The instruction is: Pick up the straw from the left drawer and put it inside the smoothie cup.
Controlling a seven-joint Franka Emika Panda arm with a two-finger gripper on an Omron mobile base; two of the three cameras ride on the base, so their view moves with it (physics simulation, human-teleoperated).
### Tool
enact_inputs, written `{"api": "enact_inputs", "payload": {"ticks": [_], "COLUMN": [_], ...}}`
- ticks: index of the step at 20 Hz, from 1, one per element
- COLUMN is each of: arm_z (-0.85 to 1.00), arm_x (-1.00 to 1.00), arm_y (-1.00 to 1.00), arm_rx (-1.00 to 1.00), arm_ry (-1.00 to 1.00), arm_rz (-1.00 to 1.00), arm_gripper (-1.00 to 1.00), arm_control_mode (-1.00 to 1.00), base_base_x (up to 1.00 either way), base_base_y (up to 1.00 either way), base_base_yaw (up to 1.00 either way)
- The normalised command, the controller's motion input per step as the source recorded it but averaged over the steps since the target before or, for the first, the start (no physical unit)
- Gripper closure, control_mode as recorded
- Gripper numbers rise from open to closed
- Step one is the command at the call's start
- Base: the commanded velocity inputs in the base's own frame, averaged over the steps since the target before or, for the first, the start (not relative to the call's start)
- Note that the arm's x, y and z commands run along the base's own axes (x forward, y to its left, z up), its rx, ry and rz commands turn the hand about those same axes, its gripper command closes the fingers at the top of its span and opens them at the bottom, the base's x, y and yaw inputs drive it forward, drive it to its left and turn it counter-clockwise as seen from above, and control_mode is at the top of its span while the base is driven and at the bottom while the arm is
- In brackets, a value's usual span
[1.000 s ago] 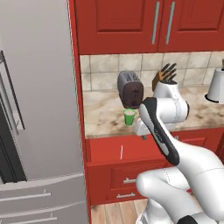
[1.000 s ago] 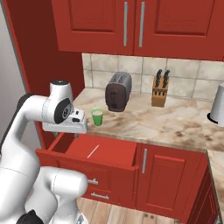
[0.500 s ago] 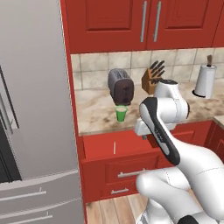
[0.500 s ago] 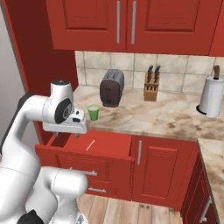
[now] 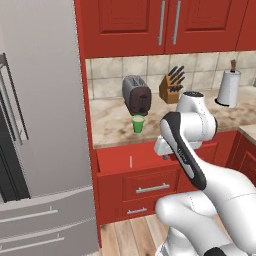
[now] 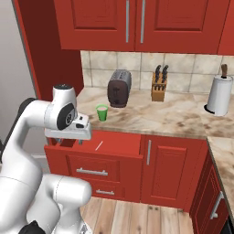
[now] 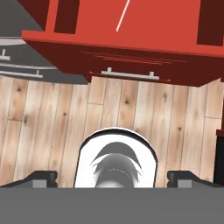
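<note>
The left drawer [image 5: 145,156] [image 6: 119,145] stands pulled out below the counter, and the thin white straw [image 5: 131,161] [image 6: 98,146] [image 7: 123,15] lies on its flat red bottom [image 7: 148,24]. On the counter above, in front of the toaster, is the green smoothie cup [image 5: 138,123] [image 6: 102,112]. My gripper [image 5: 162,149] [image 6: 69,141] [image 7: 113,179] points down at the floor just in front of the drawer's near edge. It is open, its fingertips [image 7: 41,178] far apart with nothing between them.
A toaster [image 5: 137,95], a knife block [image 5: 171,85] and a paper towel roll [image 5: 228,87] stand at the back of the counter. A grey fridge [image 5: 40,130] is at the left. A lower drawer front with a silver handle [image 7: 127,73] sits above the wooden floor [image 7: 52,118].
The whole picture has shifted, so the base has moved and more of the counter's right side shows. The arm keeps its pose and the gripper stays open.
</note>
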Motion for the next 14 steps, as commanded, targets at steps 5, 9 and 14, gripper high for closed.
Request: {"api": "enact_inputs", "payload": {"ticks": [5, 9, 14], "arm_z": [0.0, -0.03, -0.14], "arm_x": [0.08, 0.33, 0.39], "arm_y": [0.0, 0.0, 0.0], "arm_rx": [0.0, 0.0, 0.0], "arm_ry": [0.0, 0.0, 0.02], "arm_rz": [0.0, 0.0, 0.0], "arm_gripper": [-1.0, -1.0, -1.0], "arm_control_mode": [-1.0, -1.0, -1.0], "base_base_x": [0.0, 0.0, 0.0], "base_base_y": [0.0, 0.0, 0.0], "base_base_yaw": [0.0, 0.0, 0.0]}}
